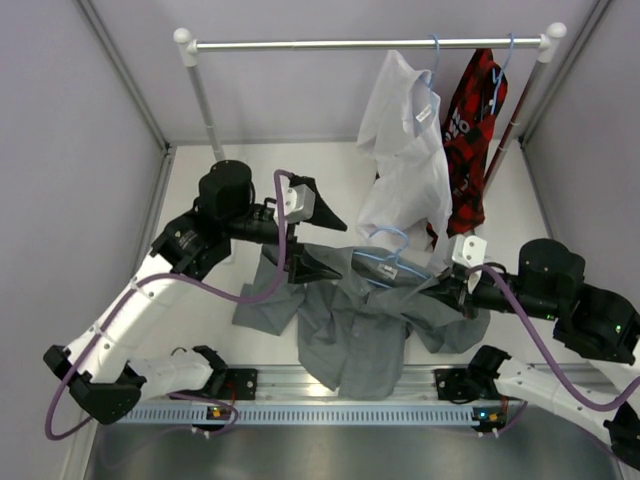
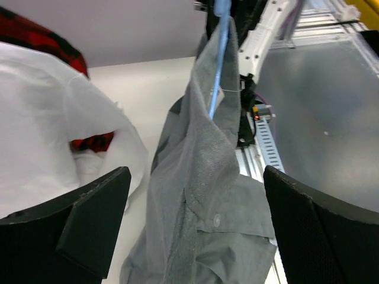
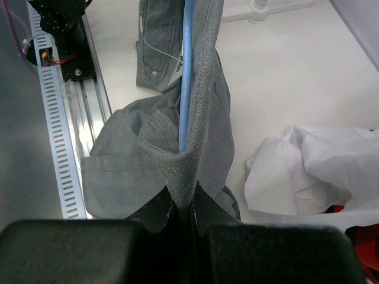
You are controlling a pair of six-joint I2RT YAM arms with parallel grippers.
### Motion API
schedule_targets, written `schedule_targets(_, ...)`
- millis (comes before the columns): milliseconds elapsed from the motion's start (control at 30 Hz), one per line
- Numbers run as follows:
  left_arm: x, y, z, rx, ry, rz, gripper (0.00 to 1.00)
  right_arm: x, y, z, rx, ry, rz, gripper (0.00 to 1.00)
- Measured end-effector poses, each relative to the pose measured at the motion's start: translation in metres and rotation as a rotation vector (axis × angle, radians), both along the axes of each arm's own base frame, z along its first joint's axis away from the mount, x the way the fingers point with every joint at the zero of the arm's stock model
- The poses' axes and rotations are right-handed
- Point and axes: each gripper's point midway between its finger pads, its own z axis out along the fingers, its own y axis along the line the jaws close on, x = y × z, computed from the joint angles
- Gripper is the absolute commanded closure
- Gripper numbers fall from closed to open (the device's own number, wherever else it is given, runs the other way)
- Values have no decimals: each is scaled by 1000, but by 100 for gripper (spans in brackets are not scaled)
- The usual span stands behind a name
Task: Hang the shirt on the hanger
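Observation:
The grey shirt lies partly spread on the white table, with one shoulder raised. The light-blue wire hanger sits inside its neck, hook pointing to the back. My right gripper is shut on the shirt's shoulder fabric, with the hanger wire running inside that fold. My left gripper is open at the shirt's other side. In the left wrist view its two fingers stand wide apart on either side of the hanging shirt, without touching it. The hanger wire shows above.
A white shirt and a red-and-black shirt hang on blue hangers from the metal rail at the back right. The white shirt's hem reaches down to the table just behind the hanger. A slotted aluminium rail runs along the near edge.

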Motion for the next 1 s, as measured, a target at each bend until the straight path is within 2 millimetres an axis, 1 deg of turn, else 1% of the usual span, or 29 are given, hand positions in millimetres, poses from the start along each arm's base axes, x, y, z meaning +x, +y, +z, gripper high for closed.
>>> schedule_targets(100,13,5,8,-6,-20,116,2,4,1,4,15,-11,-17,100)
schedule_targets(167,26,13,16,-13,-46,243,2,8,3,7,27,-13,-31,100)
schedule_targets(200,32,19,21,-21,-57,307,2,9,4,8,30,-12,-37,100)
schedule_targets(267,50,41,36,-47,-88,511,2,15,9,9,41,3,-55,100)
schedule_targets(333,66,79,59,-111,-111,768,2,24,18,10,53,29,-83,100)
schedule_targets(400,74,130,85,-218,-123,1035,2,36,28,11,70,63,-123,100)
schedule_targets(433,75,152,91,-263,-121,1141,2,42,34,12,83,81,-145,100)
schedule_targets(467,71,179,95,-315,-117,1246,2,49,39,13,102,102,-171,100)
schedule_targets(533,61,219,94,-387,-99,1393,2,65,50,18,151,138,-242,100)
schedule_targets(567,57,233,90,-409,-85,1447,2,74,54,21,177,156,-282,100)
schedule_targets(600,55,242,84,-417,-69,1485,2,81,58,24,200,172,-318,100)
schedule_targets(633,54,250,75,-431,-45,1523,2,87,61,28,217,184,-346,100)
schedule_targets(667,54,254,62,-422,-24,1555,2,94,65,34,240,196,-376,100)
schedule_targets(800,61,261,-2,-317,40,1642,2,123,82,63,341,201,-505,100)
schedule_targets(867,63,262,-35,-238,59,1670,2,137,90,72,381,195,-575,100)
schedule_targets(933,64,263,-55,-195,71,1686,2,148,99,78,411,188,-634,100)
schedule_targets(1000,64,264,-68,-172,88,1702,2,156,108,85,435,176,-679,100)
